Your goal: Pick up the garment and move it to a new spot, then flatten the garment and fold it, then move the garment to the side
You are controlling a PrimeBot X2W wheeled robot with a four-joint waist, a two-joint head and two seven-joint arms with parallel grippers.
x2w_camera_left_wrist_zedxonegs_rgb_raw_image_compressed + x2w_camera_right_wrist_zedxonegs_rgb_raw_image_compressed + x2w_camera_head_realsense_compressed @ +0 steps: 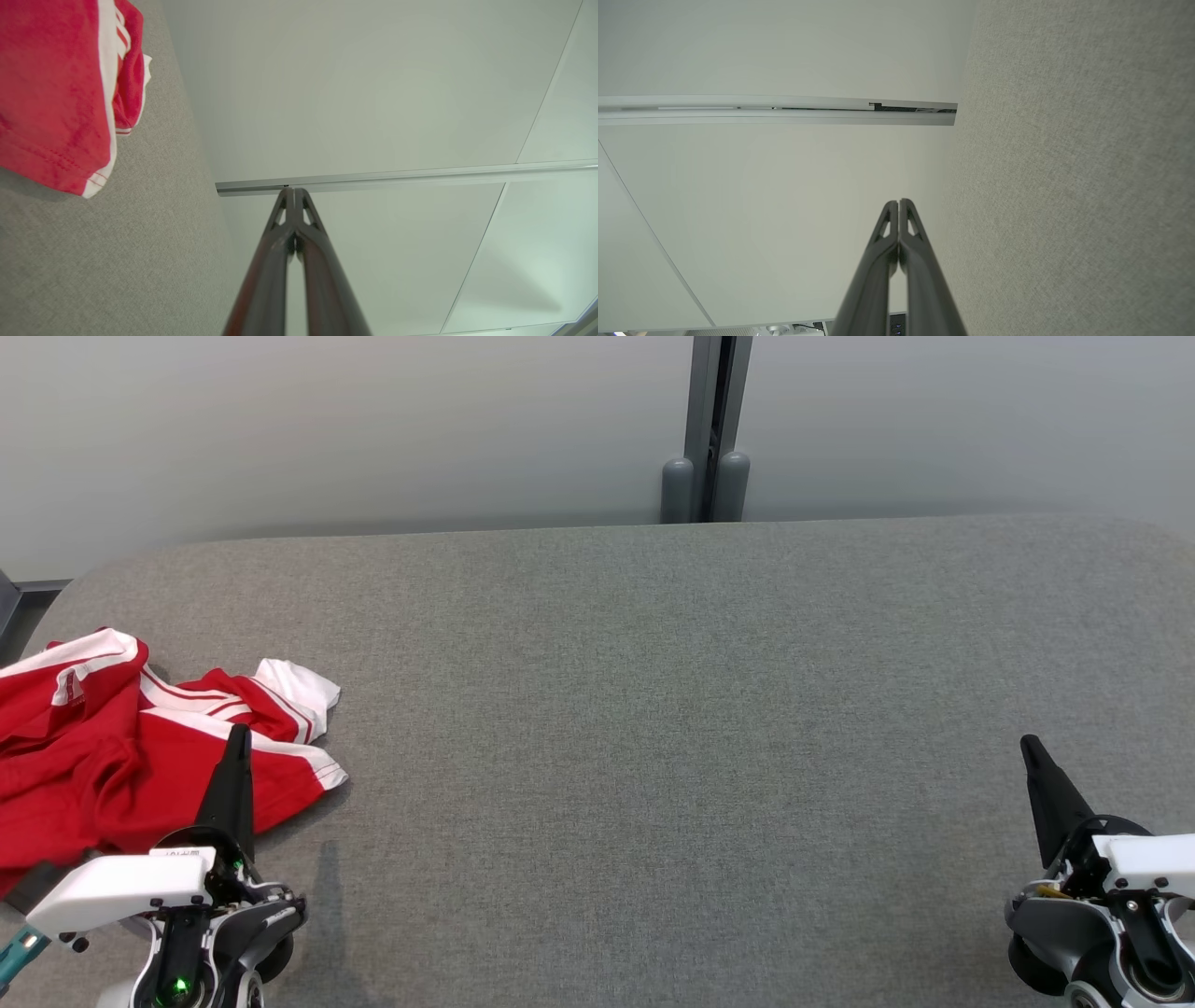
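The garment (112,747) lies crumpled at the left edge of the grey table (653,709), red with white striped sleeves; its lettering is hidden in the folds. In the left wrist view the garment (51,93) fills the upper left corner. My left gripper (239,733) hovers at the lower left with its fingers pressed together, shut and empty, its tip over the garment's near right part. My left gripper (294,190) points toward the wall. My right gripper (1029,742) stands at the lower right, shut and empty, far from the garment. In its own view my right gripper (899,201) has both fingers touching.
A pale wall runs behind the table, with a grey vertical post (709,429) at its middle. The table's far edge is rounded at the corners. A wide stretch of bare grey fabric lies between the two grippers.
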